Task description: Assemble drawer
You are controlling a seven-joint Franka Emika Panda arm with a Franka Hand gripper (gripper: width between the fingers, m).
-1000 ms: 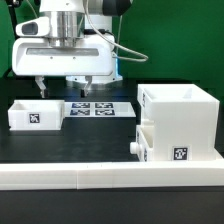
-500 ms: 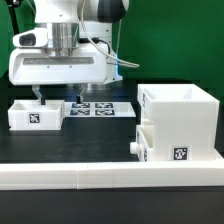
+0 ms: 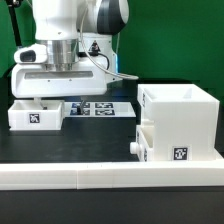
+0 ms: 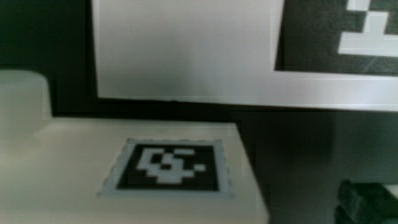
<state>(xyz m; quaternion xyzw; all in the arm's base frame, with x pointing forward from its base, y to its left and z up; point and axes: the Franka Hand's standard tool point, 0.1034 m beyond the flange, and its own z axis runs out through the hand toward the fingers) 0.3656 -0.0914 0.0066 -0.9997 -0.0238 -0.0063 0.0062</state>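
Pincer (image 3: pixel 55 96) low over loose tray (image 3: pixel 35 116) at exterior view's left, fingers spread apart. Casing (image 3: pixel 185 115) stands at exterior view's right on black surface (image 3: pixel 90 140), second tray (image 3: pixel 146 140) set in its lower part. Marker board (image 3: pixel 100 107) lies between.

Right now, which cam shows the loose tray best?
The exterior view. There the loose tray shows nearly whole, beside the marker board, with its tag facing the camera. The wrist view gives only a blurred close-up of part of the marker board and one white face with the tag, and the outline is cut off.
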